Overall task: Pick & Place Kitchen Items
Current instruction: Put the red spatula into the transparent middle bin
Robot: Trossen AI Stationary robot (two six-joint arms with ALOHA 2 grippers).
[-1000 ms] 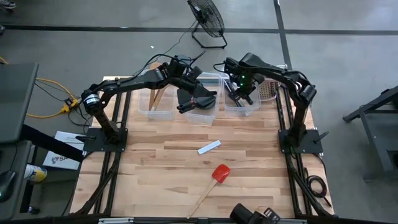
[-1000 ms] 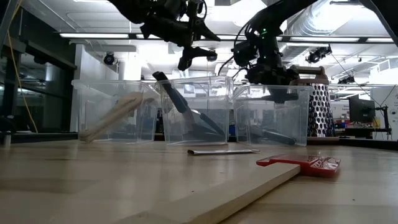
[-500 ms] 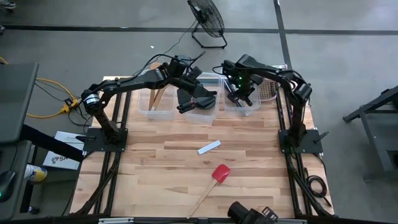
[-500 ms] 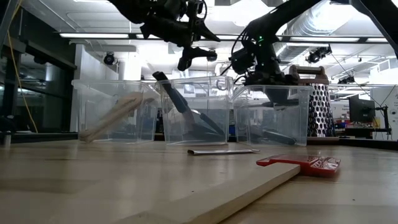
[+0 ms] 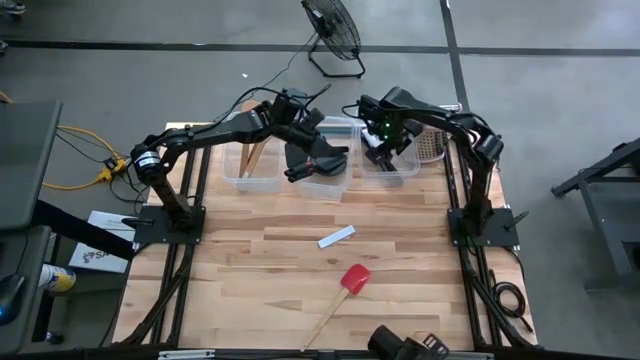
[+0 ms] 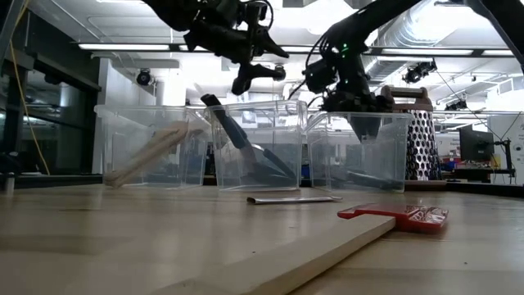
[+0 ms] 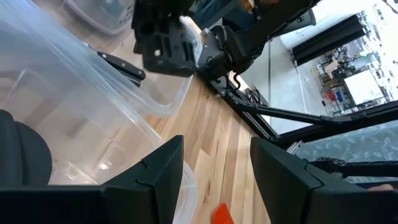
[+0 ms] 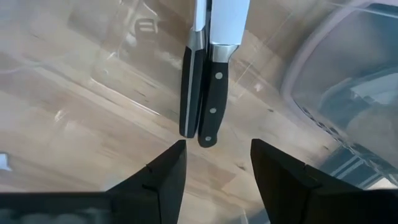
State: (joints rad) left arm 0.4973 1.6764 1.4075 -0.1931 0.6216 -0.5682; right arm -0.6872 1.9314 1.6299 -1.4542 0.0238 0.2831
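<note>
Three clear bins stand in a row at the table's far side. The left bin (image 5: 232, 172) holds pale wooden utensils (image 6: 147, 153). A black turner (image 6: 241, 143) leans in the middle bin (image 5: 325, 188). Two black-handled knives (image 8: 213, 93) lie side by side on the bottom of the right bin (image 5: 402, 178). My right gripper (image 8: 214, 163) points down into that bin, open, just above the knife handles. Open and holding nothing, my left gripper (image 6: 258, 74) hangs over the middle bin. A red-headed spatula (image 5: 352, 279) lies on the table's near half.
A flat pale strip (image 5: 336, 237) lies mid-table in front of the bins. A metal box grater (image 6: 422, 147) stands right of the right bin. A floor fan (image 5: 333, 30) is beyond the table's far edge. Bare wood lies to the near left.
In the low view a dark level shape that was at my right gripper's fingers inside the right bin has dropped away from them. The left arm has kept still.
</note>
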